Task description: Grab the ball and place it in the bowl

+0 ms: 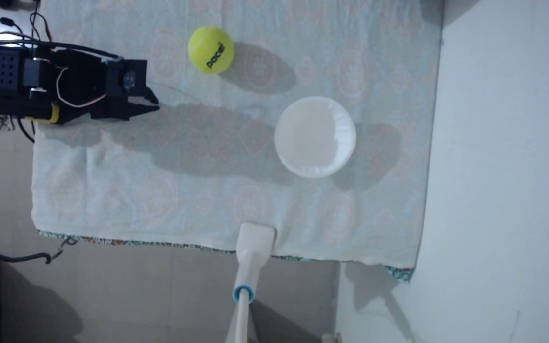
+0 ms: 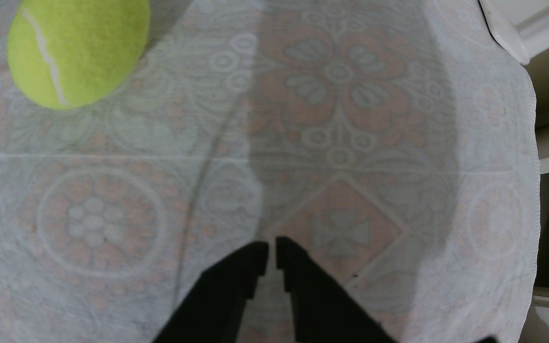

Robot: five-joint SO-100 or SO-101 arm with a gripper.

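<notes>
Two black fingers point(image 2: 271, 244) of the arm's gripper point(image 1: 157, 102) sit nearly clenched, a thin slit between their tips and nothing held, poised over the patterned cloth point(image 1: 200, 184) that covers the surface. The yellow-green ball point(image 1: 210, 49) rests on the cloth well apart from the fingers; in the fixed view it lies to the right of the tips and higher in the frame, its black "pacer" lettering facing the camera. The white bowl point(image 1: 314, 136) with its pleated rim stands farther right and lower, apart from the ball and with nothing in it, across a long shadow thrown by the arm.

From the wrist view the ball point(image 2: 78, 49) appears at the upper left, ahead of the fingers and off to one side, showing its white seam rather than its lettering. The fixed view takes in the arm's black body point(image 1: 52, 85) with its loose wires at the left edge, and a white stand point(image 1: 250, 264) with a blue ring planted at the cloth's lower edge.
</notes>
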